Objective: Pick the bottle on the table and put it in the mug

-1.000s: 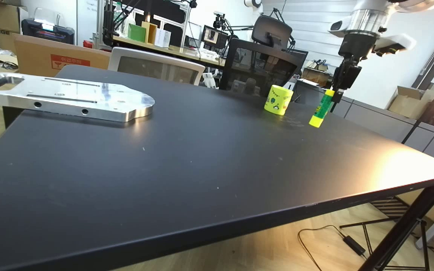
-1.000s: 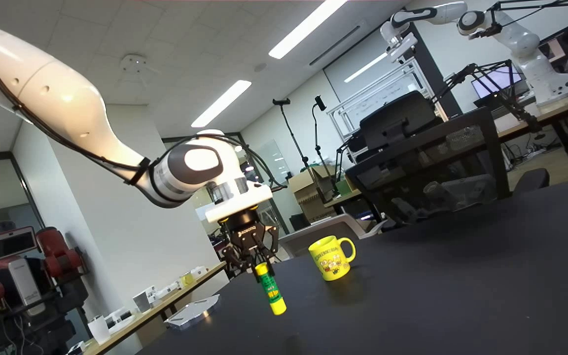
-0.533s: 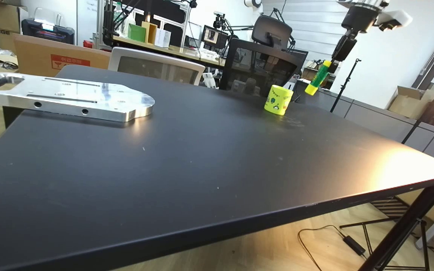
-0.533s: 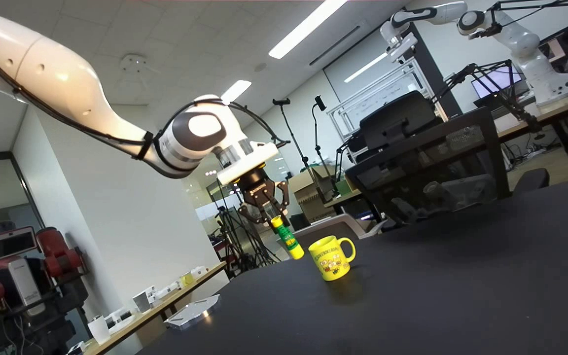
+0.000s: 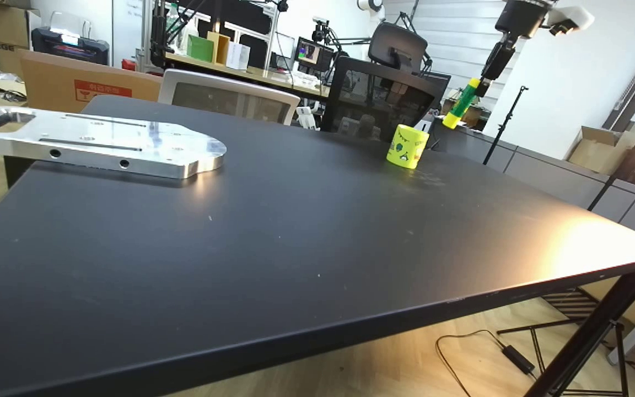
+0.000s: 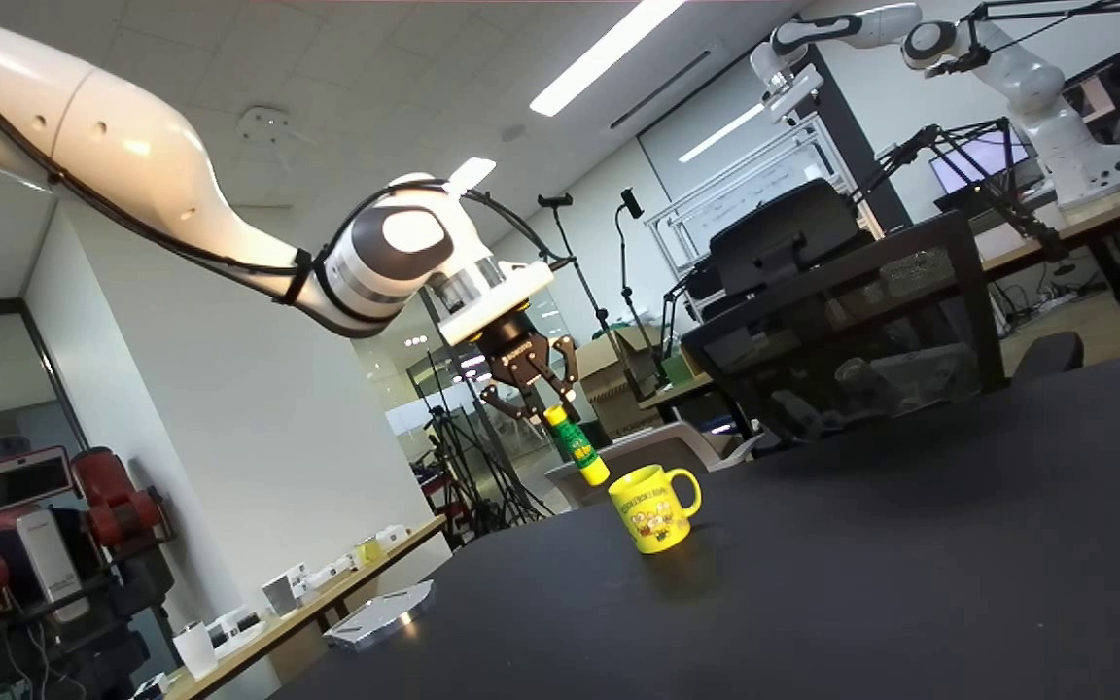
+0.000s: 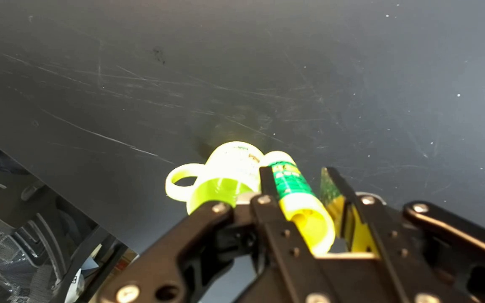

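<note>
We begin with the black table [image 5: 273, 231], its matte top carrying our things. Above it reaches the white Franka arm [image 6: 132, 146]. A machined metal plate [image 5: 124, 135] lies on the table by an edge, well apart from the action. At the arm's end the claw [image 7: 297, 174] hangs above the table, its jaws drawn in on a load. The handled yellow-green mug [image 6: 650, 510] stands upright on the table, mouth up. Smallest is the glue stick [image 6: 577, 445], the task's bottle: off the table, leaning somewhat, pinched near its upper end between the claw's 2 fingers. In both exterior views its lower end is near the mug but to the side of the rim, with no contact showing. The wrist view shows a gap by 1 finger, so we cannot tell how firm the pinch is.

We judge the picking done and the carry to the mug in hand. Next we should shift the glue stick sideways until its lower end is centred over the mouth, bring it nearer upright, then lower it past the rim before letting go.
</note>
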Robot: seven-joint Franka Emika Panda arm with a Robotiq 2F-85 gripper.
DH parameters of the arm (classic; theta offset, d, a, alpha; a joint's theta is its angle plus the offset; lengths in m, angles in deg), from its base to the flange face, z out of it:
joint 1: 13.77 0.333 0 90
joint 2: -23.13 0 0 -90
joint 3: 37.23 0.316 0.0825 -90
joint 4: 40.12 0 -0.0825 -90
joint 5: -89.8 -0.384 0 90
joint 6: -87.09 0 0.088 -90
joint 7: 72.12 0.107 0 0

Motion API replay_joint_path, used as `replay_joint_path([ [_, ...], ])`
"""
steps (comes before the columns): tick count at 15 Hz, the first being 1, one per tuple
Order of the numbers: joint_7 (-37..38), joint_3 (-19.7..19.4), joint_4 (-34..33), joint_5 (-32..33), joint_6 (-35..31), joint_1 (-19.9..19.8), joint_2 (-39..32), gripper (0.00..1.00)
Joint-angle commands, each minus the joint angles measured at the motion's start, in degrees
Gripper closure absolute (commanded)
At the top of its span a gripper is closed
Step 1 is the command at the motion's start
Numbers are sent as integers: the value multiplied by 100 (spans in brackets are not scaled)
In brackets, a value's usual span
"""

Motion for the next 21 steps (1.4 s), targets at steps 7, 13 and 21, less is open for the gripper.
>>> replay_joint_path([
  [7,50,18,-1142,22,340,-61,-670,92],
  [13,112,48,-2684,59,984,-63,-1595,92],
  [21,-98,219,-3504,-83,1194,-184,-2490,92],
])
